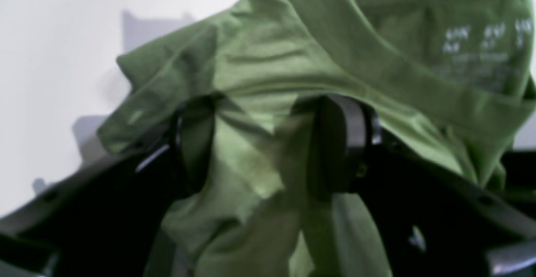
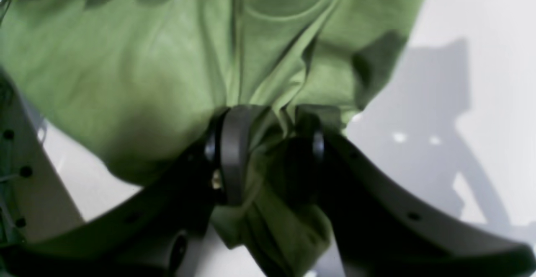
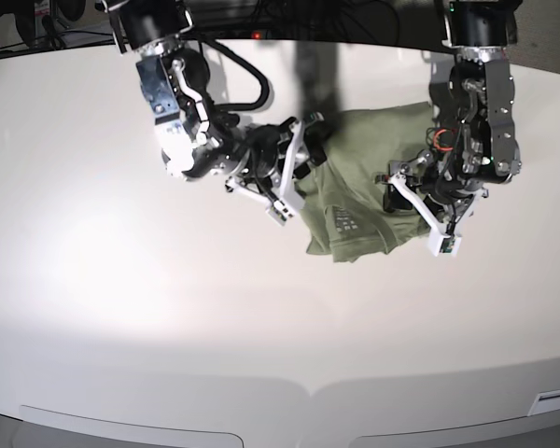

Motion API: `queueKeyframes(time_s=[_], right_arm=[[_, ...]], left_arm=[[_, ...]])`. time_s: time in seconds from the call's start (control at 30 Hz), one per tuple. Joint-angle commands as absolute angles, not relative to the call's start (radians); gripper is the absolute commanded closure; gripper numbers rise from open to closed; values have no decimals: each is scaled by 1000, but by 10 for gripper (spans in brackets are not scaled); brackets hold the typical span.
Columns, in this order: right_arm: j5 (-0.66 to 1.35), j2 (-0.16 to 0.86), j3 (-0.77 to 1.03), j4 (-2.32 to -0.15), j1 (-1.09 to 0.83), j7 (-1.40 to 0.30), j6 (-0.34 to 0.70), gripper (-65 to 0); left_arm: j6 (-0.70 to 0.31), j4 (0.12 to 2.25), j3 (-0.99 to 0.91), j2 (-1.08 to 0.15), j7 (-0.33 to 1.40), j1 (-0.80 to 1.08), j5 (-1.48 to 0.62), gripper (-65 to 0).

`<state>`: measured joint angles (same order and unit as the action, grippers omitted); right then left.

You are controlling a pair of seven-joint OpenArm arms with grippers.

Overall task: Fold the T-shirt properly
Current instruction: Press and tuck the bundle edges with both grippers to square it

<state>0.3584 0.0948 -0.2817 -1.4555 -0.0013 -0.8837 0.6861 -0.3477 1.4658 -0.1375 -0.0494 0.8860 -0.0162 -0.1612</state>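
As seen from left wrist: left gripper pads spread wide, bunched fold of T-shirt clamped between them, white label print visible upper right. From right wrist: right gripper pinched on gathered T-shirt fabric. From base: T-shirt crumpled on white table, between both grippers, each gripping one edge.

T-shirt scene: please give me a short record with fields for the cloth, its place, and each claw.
cloth: green T-shirt, wrinkled, bunched between the two arms
place: white table, far side
left claw: wide, cloth between its fingers
right claw: shut on the T-shirt
label: white print by the neck, too blurred to read
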Motion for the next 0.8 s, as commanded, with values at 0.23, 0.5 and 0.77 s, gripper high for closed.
queueKeyframes(time_s=[0.23, 0.5, 0.77], right_arm=[[428, 97, -282, -1482, -23, -920, 669, -197], [427, 97, -282, -1541, -16, -924, 670, -197], [388, 97, -279, -1653, 10, -921, 669, -197]], left_arm=[[-339, 1465, -141, -53, 889, -22, -138, -382], [-367, 1466, -141, -53, 883, -30, -139, -382], [-367, 1467, -143, -53, 909, -105, -246, -382]])
